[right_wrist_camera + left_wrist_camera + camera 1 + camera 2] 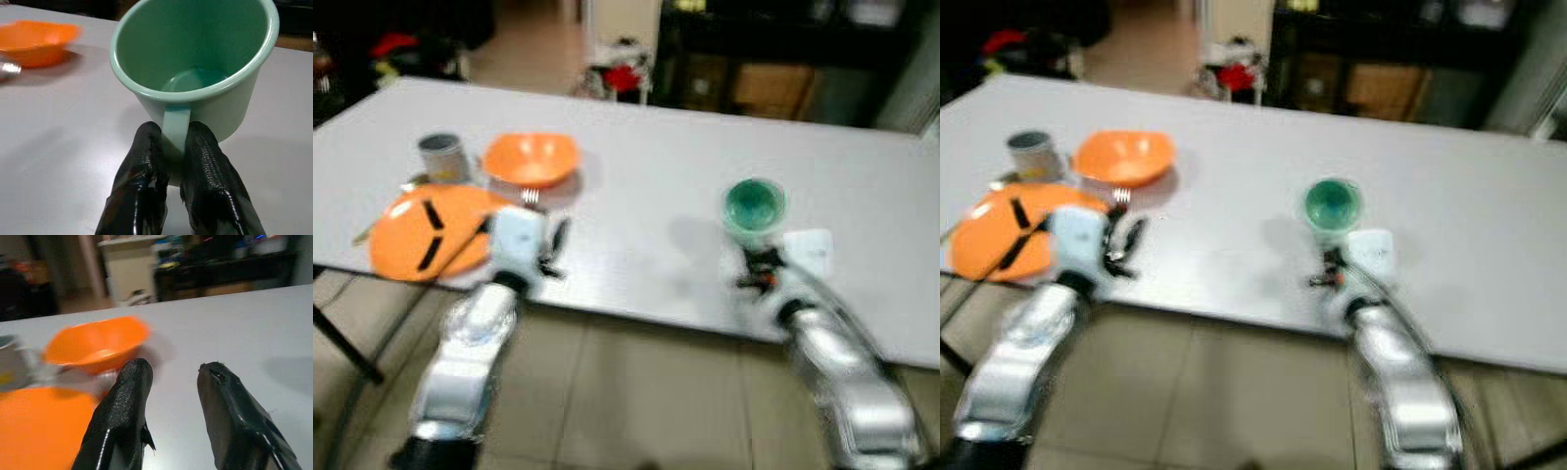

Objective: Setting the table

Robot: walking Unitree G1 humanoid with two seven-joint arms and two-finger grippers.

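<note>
A green mug point(754, 208) is held upright over the white table point(646, 186), with my right gripper point(172, 147) shut on its handle point(174, 131). At the table's left end lie an orange plate point(423, 235) with short black strips on it, an orange bowl point(530, 159) and a grey cup point(443, 157). A fork point(530, 197) rests between bowl and plate. My left gripper point(171, 377) is open and holds nothing; it hovers near the table's front edge, just right of the plate and in front of the orange bowl point(98, 345).
Dark shelving point(773, 59) and a small cart with red items point(622, 73) stand beyond the far edge of the table. Tiled floor point(636, 392) lies below the near edge, and a black table leg point(347, 348) shows at lower left.
</note>
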